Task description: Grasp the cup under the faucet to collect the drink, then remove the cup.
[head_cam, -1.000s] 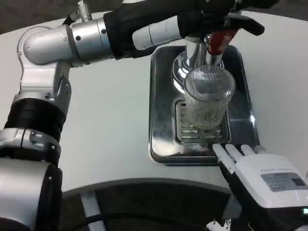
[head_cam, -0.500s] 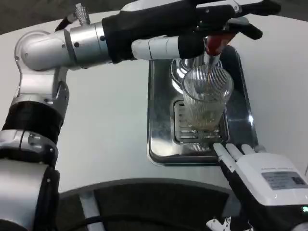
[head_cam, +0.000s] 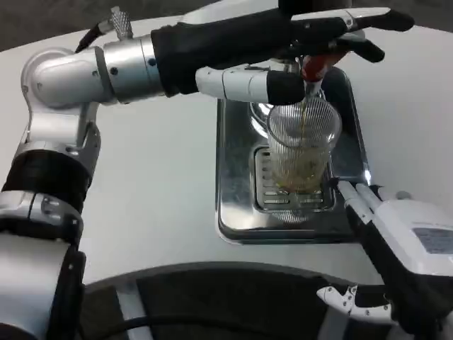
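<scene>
On the metal drip tray (head_cam: 239,163) near the near edge of the white worktop (head_cam: 156,184) stands a clear ribbed cup (head_cam: 301,152), upright on the slotted grate (head_cam: 290,200) and directly under the faucet (head_cam: 308,76). A thin brown stream runs from the spout into the cup, and a shallow layer of amber drink lies in its bottom. The left robot hand (head_cam: 318,32) reaches across from the left, its dark fingers laid over the top of the faucet by the red tap handle (head_cam: 316,65); I cannot tell from where I stand whether it truly grips the handle or only presses on it. The silver left forearm (head_cam: 106,67) stretches over the worktop behind it. The right robot hand (head_cam: 396,234) sits at the tray's near right corner, white back upward, its fingers held straight and pointing toward the cup, holding nothing. Its fingertips (head_cam: 348,188) lie over the tray's rim, just beside the foot of the cup but apart from the glass.
</scene>
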Available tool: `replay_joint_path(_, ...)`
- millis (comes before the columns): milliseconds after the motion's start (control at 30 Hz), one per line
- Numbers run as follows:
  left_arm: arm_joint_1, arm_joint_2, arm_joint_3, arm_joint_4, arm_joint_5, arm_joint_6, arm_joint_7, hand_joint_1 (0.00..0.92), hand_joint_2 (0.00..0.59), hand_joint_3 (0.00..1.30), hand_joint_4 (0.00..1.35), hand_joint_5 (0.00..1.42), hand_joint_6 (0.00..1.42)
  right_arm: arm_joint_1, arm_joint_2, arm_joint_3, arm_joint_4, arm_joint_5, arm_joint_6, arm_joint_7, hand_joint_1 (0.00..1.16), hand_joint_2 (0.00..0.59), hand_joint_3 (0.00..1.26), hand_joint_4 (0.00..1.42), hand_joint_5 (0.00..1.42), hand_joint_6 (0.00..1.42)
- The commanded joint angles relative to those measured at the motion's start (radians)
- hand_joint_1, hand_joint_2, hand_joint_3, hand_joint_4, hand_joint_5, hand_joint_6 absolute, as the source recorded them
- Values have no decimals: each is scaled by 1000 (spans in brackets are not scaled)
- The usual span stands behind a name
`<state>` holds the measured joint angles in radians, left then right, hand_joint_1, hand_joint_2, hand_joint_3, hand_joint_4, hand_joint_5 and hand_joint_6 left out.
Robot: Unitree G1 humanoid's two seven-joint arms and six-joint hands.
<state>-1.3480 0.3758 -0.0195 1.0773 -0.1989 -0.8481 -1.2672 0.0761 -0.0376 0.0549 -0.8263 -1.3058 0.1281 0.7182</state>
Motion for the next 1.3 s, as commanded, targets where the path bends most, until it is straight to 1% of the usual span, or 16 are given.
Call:
replay_joint_path(33, 48, 19, -41, 24, 70, 1, -26, 0, 72, 74, 5, 134, 7, -9, -12, -35, 22, 74, 27, -58, 601, 290, 0, 0, 0, 0)
replay_joint_path(233, 55, 27, -50, 20, 77, -18, -23, 0, 73, 74, 5, 139, 7, -17, -39, -86, 59, 204, 54, -126, 556, 270, 4, 0, 0, 0)
replay_joint_path(300, 58, 28, -53, 18, 76, -23, -23, 0, 74, 74, 5, 140, 7, -24, -49, -99, 75, 244, 67, -142, 540, 275, 5, 0, 0, 0)
replay_joint_path(467, 62, 31, -58, 15, 70, -25, -22, 0, 77, 74, 12, 141, 7, -42, -76, -112, 112, 330, 98, -169, 536, 269, 3, 0, 0, 1)
replay_joint_path(533, 64, 33, -59, 13, 68, -24, -23, 0, 77, 74, 13, 141, 7, -45, -81, -121, 135, 382, 106, -188, 533, 264, 0, 0, 0, 10)
replay_joint_path(667, 67, 36, -60, 10, 67, -23, -23, 0, 77, 74, 14, 141, 7, -51, -103, -131, 173, 470, 108, -237, 540, 256, 0, 0, 0, 26)
replay_joint_path(800, 70, 38, -60, 8, 66, -24, -20, 0, 77, 74, 15, 141, 5, -62, -116, -149, 212, 562, 96, -304, 549, 258, 0, 0, 0, 40)
replay_joint_path(867, 72, 38, -61, 6, 67, -25, -19, 0, 78, 74, 15, 141, 2, -66, -126, -149, 226, 592, 95, -329, 551, 258, 0, 0, 0, 41)
replay_joint_path(1000, 78, 41, -64, 3, 72, -33, -13, 0, 78, 74, 9, 135, 0, -88, -133, -157, 272, 661, 85, -400, 561, 251, 0, 0, 0, 34)
replay_joint_path(1100, 81, 45, -68, 0, 77, -41, -8, 0, 78, 74, 4, 121, 0, -101, -147, -158, 300, 699, 78, -440, 564, 251, 0, 0, 0, 29)
replay_joint_path(1133, 83, 48, -70, 1, 79, -44, -5, 0, 78, 74, 3, 120, 0, -104, -151, -157, 308, 709, 76, -450, 565, 250, 0, 0, 0, 27)
replay_joint_path(1200, 86, 51, -74, 2, 82, -46, 0, 0, 78, 74, 0, 120, 0, -121, -148, -157, 340, 727, 64, -495, 566, 250, 0, 0, 0, 25)
replay_joint_path(1300, 88, 54, -76, 4, 84, -47, 5, 0, 78, 74, 0, 120, 0, -137, -149, -147, 374, 746, 54, -542, 568, 247, 0, 0, 0, 22)
